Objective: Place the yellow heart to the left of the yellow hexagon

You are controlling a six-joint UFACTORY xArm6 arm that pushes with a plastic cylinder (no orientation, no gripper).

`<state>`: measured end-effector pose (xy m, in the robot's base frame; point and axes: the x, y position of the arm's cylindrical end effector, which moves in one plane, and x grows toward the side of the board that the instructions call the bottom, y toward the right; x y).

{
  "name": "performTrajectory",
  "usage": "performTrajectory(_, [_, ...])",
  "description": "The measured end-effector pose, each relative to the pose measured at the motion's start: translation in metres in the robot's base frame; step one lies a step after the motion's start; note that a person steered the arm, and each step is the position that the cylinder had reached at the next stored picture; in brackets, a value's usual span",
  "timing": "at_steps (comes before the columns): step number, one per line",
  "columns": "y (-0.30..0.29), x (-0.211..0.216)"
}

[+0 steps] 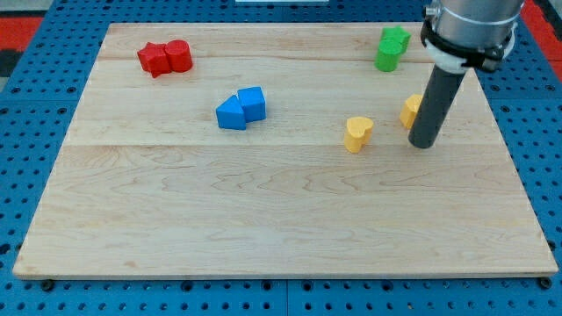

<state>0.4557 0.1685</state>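
No gripper here, only my tip [422, 144] resting on the desk [263, 219], grasping nothing. Yellow heart [357, 133] just toward view's left of tip, apart. Yellow hexagon [411, 111] half hidden behind rod, heart already on its left.

This is looking like a robotics lab bench. A pale wooden tabletop [281, 211] is lying on blue perforated mounting panels [35, 105], with red panels [22, 26] showing at the far corners, and a robot arm's grey housing [470, 26] is hanging over the far right.
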Motion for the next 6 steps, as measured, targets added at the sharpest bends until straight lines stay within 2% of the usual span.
performTrajectory(1, [-0.055,0.01])
performTrajectory(2, [-0.088,-0.007])
performTrajectory(3, [-0.075,-0.027])
performTrajectory(4, [-0.089,-0.034])
performTrajectory(5, [-0.151,-0.021])
performTrajectory(6, [-0.142,-0.055])
